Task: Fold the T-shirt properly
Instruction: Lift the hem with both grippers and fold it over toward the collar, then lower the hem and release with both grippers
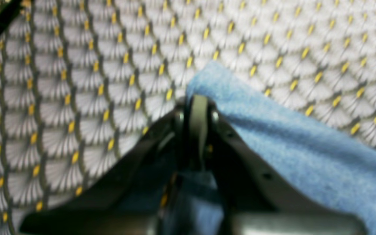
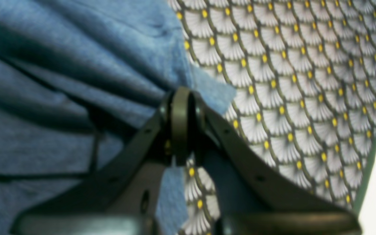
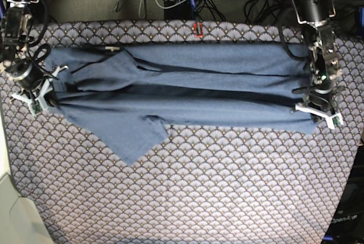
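Overhead, the base view alone takes in the whole heathered slate-blue cotton T-shirt (image 3: 187, 93), drawn out into a long band between the two pincers, its long axis running straight from one to the other across the tabletop under its grey fan-scale patterned tablecloth with yellow dots (image 3: 199, 187). Dark lengthwise folds run along the band, and one short sleeve (image 3: 136, 136) spills out of it as a loose flap close to the right pincer (image 3: 42, 93), on the side toward the near edge of the tabletop. The left pincer (image 3: 318, 104) sits at the opposite end, clenched on the corner of the fabric there. The wrist views give what the overhead one cannot: close up, the left pincer (image 1: 197, 111) pinches a soft, fuzzy blue edge (image 1: 273, 130) that trails away to one side, with bare tablecloth (image 1: 77, 98) on its other side. The right pincer (image 2: 181, 111) is likewise clamped on gathered cloth (image 2: 77, 81), deep creases radiating from the grip, a small tab of fabric poking past the tips. Both views are blurred, so the weave is hard to read.
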`<control>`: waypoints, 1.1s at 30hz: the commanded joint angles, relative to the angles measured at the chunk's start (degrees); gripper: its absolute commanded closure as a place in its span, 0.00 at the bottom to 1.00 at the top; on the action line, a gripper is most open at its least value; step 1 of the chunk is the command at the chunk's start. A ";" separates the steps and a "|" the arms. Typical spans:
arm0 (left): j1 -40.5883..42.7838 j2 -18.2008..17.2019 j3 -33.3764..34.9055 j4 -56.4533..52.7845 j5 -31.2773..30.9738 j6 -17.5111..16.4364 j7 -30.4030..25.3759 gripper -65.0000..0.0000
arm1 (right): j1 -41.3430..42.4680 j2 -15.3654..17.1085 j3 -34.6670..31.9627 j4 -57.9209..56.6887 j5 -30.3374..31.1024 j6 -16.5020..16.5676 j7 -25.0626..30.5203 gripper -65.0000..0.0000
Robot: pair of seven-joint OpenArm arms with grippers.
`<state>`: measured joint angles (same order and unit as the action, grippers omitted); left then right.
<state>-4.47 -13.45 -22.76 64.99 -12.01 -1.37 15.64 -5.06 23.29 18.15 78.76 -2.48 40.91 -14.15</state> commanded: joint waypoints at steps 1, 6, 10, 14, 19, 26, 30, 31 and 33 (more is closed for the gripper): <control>-0.50 -1.01 -0.31 1.16 0.19 0.79 -1.97 0.99 | -0.08 1.37 1.32 1.02 0.24 -0.91 0.83 1.00; 4.16 -0.83 -0.31 5.47 0.10 0.79 -1.97 0.99 | -3.95 1.37 1.58 2.95 0.24 -0.91 1.19 1.00; 7.85 -0.83 -0.31 10.57 0.10 0.79 -1.97 0.99 | -6.94 1.46 1.58 6.47 2.79 -0.91 1.19 1.00; 9.88 -0.83 -0.40 11.62 0.10 0.79 -1.97 0.99 | -8.52 1.55 1.58 7.26 3.67 -0.91 1.19 1.00; 12.16 -0.83 -0.40 12.41 0.10 0.79 -1.97 0.99 | -9.93 1.63 1.58 7.35 3.67 -0.91 1.19 1.00; 16.29 -1.27 -0.40 18.04 -5.44 0.97 -1.79 0.99 | -11.25 1.63 3.34 9.63 3.67 -0.91 1.27 1.00; 16.47 -1.18 -0.40 17.69 -6.23 0.79 2.87 0.99 | -13.01 1.63 3.61 10.34 3.67 -0.91 1.27 1.00; 16.47 -1.18 -0.40 17.69 -6.23 0.79 3.83 0.99 | -13.27 1.63 3.52 10.34 3.67 -0.91 1.27 1.00; 16.47 -1.01 -0.40 17.69 -6.23 0.79 4.54 0.99 | -13.97 1.63 3.52 10.25 3.67 -0.91 1.27 1.00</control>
<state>12.36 -13.69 -22.74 81.80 -18.28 -0.67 21.26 -19.27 23.66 20.99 88.16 0.73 40.69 -13.93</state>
